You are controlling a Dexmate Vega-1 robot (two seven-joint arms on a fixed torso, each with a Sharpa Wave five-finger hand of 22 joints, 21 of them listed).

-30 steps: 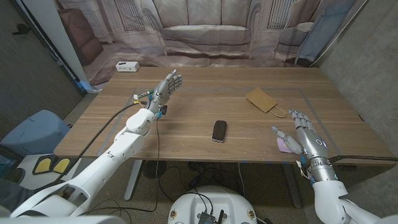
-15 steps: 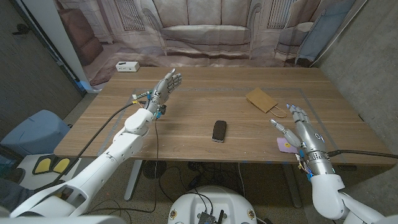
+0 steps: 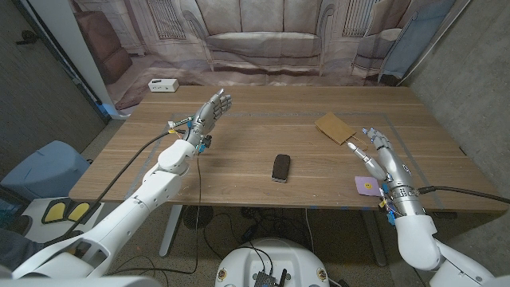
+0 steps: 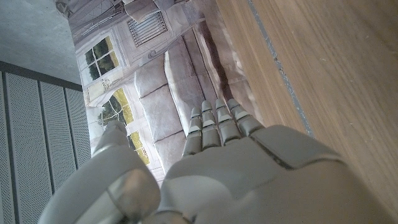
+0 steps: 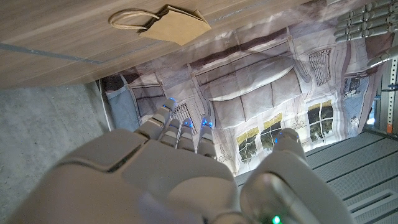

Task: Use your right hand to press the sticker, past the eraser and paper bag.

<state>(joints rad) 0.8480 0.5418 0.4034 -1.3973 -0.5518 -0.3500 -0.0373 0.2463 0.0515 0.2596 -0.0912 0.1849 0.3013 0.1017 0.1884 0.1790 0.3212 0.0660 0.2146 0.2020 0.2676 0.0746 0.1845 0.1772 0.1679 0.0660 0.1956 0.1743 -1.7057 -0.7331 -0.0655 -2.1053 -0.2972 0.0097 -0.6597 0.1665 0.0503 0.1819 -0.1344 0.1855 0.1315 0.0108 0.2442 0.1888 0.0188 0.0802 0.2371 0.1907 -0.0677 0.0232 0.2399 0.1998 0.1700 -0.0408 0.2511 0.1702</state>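
A small pink sticker (image 3: 366, 185) lies near the table's front right edge. My right hand (image 3: 381, 156) is raised above the table just behind and right of it, fingers apart, holding nothing. The brown paper bag (image 3: 336, 128) with its cord handle lies flat behind that hand, and shows in the right wrist view as the paper bag (image 5: 168, 23). A dark eraser (image 3: 280, 167) sits at the table's middle front. My left hand (image 3: 212, 112) is held up over the far left of the table, fingers close together and empty.
A white box (image 3: 162, 84) stands at the table's back left corner. A printed sofa backdrop (image 3: 263, 40) hangs behind the table (image 3: 263, 135). A cable runs along my left arm.
My right hand has risen higher and moved back toward the paper bag, uncovering the sticker. The left hand has not moved.
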